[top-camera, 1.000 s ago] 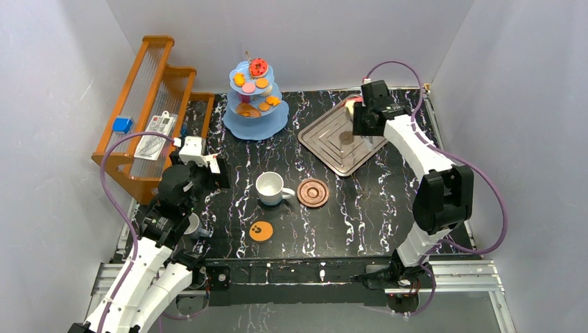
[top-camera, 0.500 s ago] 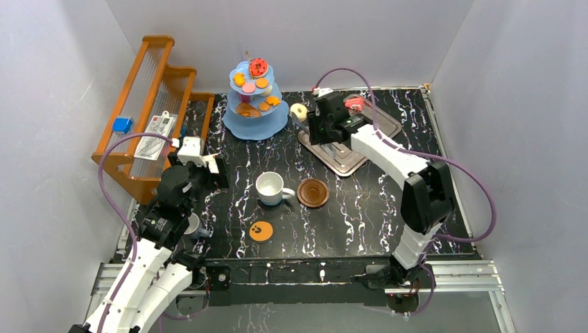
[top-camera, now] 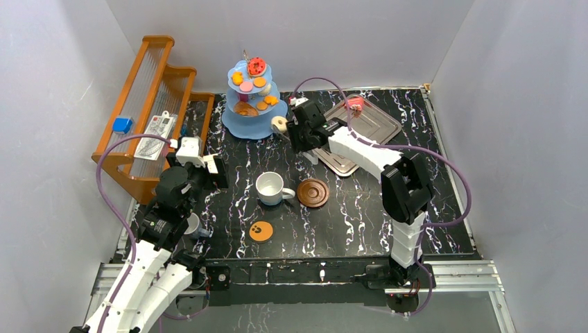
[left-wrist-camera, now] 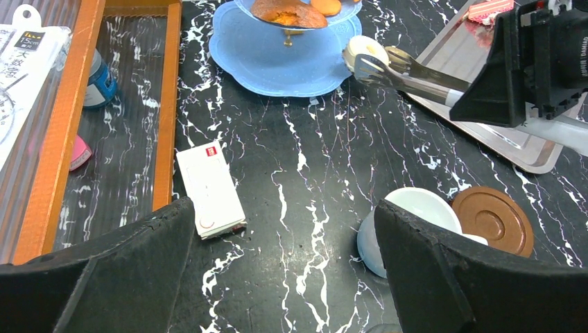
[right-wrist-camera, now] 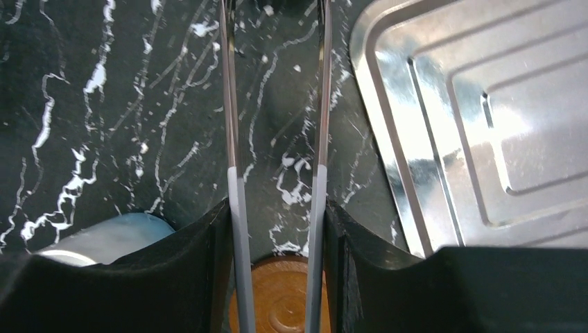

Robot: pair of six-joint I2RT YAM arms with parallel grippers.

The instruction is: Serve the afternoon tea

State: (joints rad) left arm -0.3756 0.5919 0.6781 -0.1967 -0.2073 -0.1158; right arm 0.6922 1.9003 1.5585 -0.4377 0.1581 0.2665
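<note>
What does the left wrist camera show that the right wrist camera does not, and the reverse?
Only the left wrist camera: the white donut pinched by the tongs near the blue stand, a red pastry on the tray, the wooden rack and a small white box.
Only the right wrist camera: the right gripper squeezing the two arms of the tongs between its fingers.
Both: the tongs, the tray, the mug, the brown saucer and the black marble table.

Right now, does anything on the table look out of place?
Yes. The white mug stands on the bare table beside the brown saucer, not on it. The orange paw-print coaster lies bare; the small grey cup sits apart from it.
</note>
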